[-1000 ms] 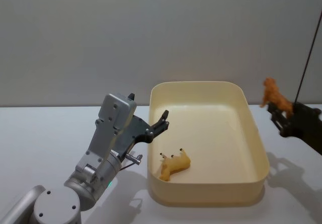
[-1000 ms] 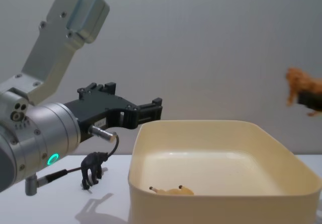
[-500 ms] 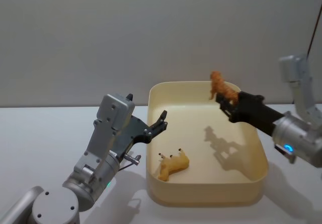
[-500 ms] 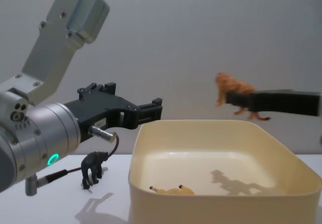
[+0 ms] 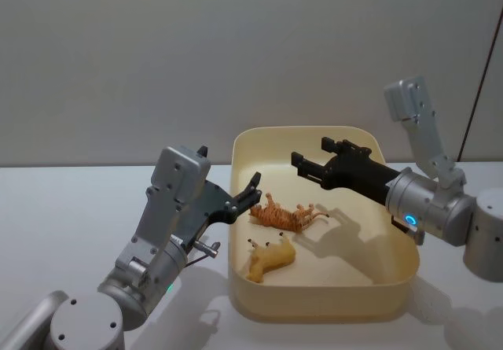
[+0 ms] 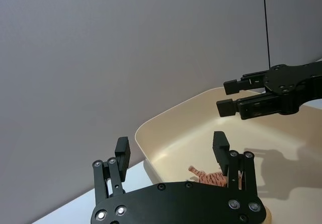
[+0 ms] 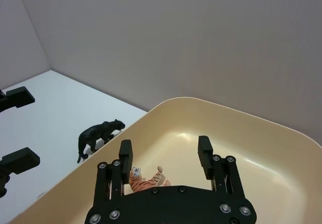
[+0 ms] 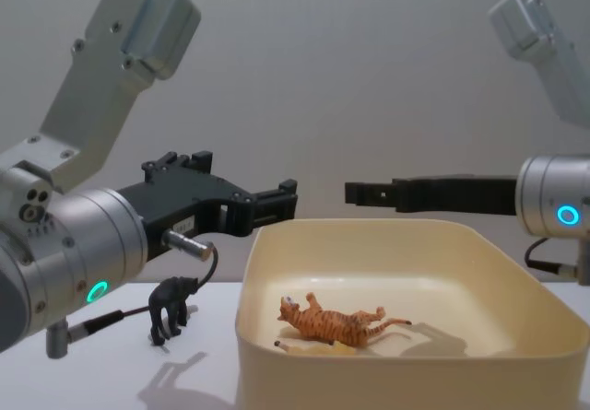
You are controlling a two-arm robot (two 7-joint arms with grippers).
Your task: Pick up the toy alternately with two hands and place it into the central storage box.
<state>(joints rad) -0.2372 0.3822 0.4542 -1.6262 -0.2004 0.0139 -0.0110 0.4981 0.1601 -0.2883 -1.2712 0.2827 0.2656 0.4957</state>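
The tiger (image 5: 287,215) has dropped from the right pincer (image 5: 311,152), now released over the central storage box (image 5: 314,307), and lies inside against a yellow toy (image 5: 273,259). The left pincer (image 5: 253,193) hangs open; a black panther (image 8: 172,307) waits on the bench (image 5: 63,208).

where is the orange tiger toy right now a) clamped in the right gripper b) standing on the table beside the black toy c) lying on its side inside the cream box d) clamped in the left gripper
C: the tiger lies on its side on the floor of the cream box beside the yellow toy, and the right gripper hangs open above it, holding nothing.
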